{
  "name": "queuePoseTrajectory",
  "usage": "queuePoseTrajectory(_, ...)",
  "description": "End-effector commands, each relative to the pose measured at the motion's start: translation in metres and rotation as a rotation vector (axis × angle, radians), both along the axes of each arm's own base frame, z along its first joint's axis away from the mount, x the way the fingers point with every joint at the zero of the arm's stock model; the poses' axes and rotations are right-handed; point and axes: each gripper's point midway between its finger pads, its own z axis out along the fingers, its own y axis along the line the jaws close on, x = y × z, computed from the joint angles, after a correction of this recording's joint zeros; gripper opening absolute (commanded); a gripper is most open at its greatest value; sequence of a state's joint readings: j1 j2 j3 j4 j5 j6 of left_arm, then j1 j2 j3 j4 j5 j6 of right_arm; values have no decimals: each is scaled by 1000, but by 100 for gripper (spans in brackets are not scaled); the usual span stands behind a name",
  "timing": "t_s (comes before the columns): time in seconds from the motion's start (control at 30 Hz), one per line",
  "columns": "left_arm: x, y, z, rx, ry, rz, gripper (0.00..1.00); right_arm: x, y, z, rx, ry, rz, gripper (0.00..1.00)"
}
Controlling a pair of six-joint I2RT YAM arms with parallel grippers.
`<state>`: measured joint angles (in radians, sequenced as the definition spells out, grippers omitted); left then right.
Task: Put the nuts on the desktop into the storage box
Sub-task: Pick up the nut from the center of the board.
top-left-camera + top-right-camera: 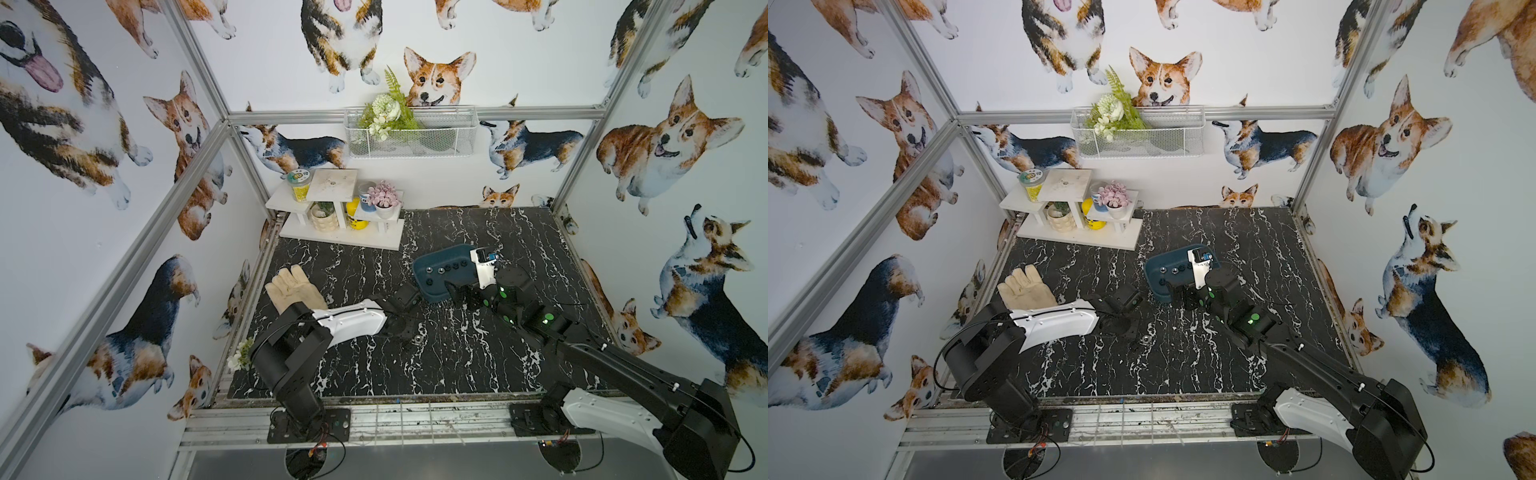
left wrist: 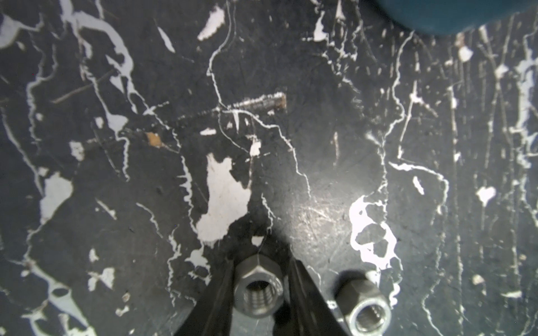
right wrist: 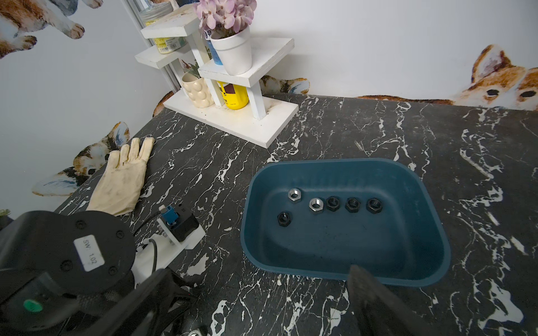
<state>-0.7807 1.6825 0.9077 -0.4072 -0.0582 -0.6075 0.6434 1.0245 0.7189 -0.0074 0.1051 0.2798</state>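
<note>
My left gripper is shut on a silver hex nut, its black fingers pressed to both sides, low over the black marble desktop. A second silver nut lies loose right beside it and shows in both top views, just in front of the left gripper. The teal storage box holds several nuts, silver and black. My right gripper stands open and empty at the box's near rim.
A cream work glove lies at the left of the desktop. The white stepped shelf with pots and jars stands at the back left. A wire basket hangs on the back wall. The two arms are close together near the box.
</note>
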Motion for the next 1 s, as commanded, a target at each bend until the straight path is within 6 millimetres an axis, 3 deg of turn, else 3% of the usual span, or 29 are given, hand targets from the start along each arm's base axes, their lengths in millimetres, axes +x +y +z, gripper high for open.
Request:
queuePoseTrajectory(0.0,-26,19,-13,85,114,-11,38,3,3,10,12,-36,7,100)
queuePoseTrajectory(0.4,-31,20,-12,98,116,-18,42,3,4,2,8,-13,5,100)
queuePoseTrajectory(0.8,-24,8,-27,56,126,-34,23,1,2,7,16,-14,2,100)
queuePoseTrajectory(0.97,-20,6,-17,36,106,-41,20,-8,11,18,54,-68,81,100)
